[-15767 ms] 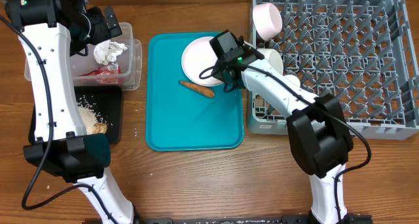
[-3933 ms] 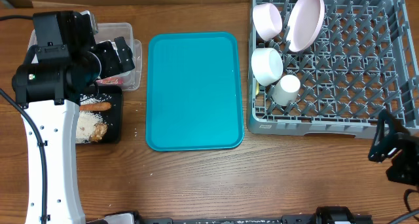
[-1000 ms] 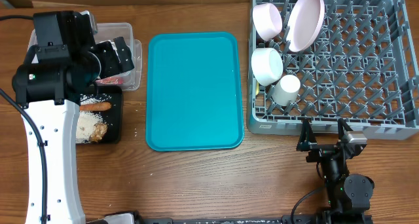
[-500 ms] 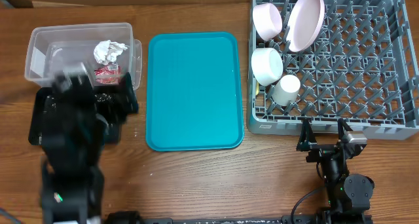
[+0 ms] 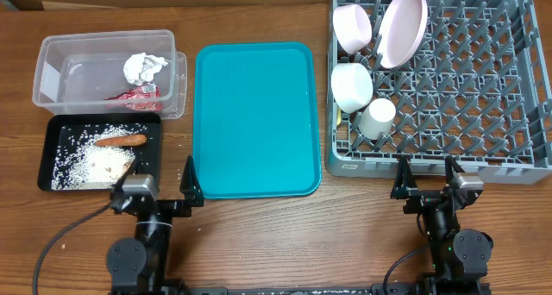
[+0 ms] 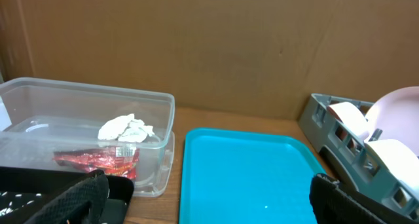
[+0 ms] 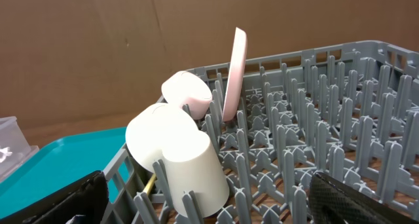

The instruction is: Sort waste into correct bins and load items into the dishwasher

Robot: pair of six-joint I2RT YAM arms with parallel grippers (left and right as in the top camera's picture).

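Note:
The clear tub (image 5: pixel 52 71) at the left holds a crumpled white napkin (image 5: pixel 143 67) and a red wrapper (image 5: pixel 136 93). In front of it, the black tray (image 5: pixel 47 170) holds white rice (image 5: pixel 90 161) and an orange stick (image 5: pixel 121 141). The grey dish rack (image 5: pixel 483 88) carries a plate (image 5: pixel 402 28), two bowls (image 5: pixel 352 26) (image 5: pixel 351 85) and a cup (image 5: pixel 377 118). My left gripper (image 5: pixel 153 181) is open and empty at the table's front, facing the teal tray (image 6: pixel 249 171). My right gripper (image 5: pixel 424 176) stands open and empty before the rack, near the cup (image 7: pixel 190 165).
The teal serving tray (image 5: pixel 254 118) lies bare between the bins and the rack. A brown cardboard wall closes the far side of the table. Bare wood runs along the front edge between the two arm bases.
My left arm has swung down from above the bins to the table's front edge, uncovering the black tray. The right arm has moved from over the teal tray to the front of the rack.

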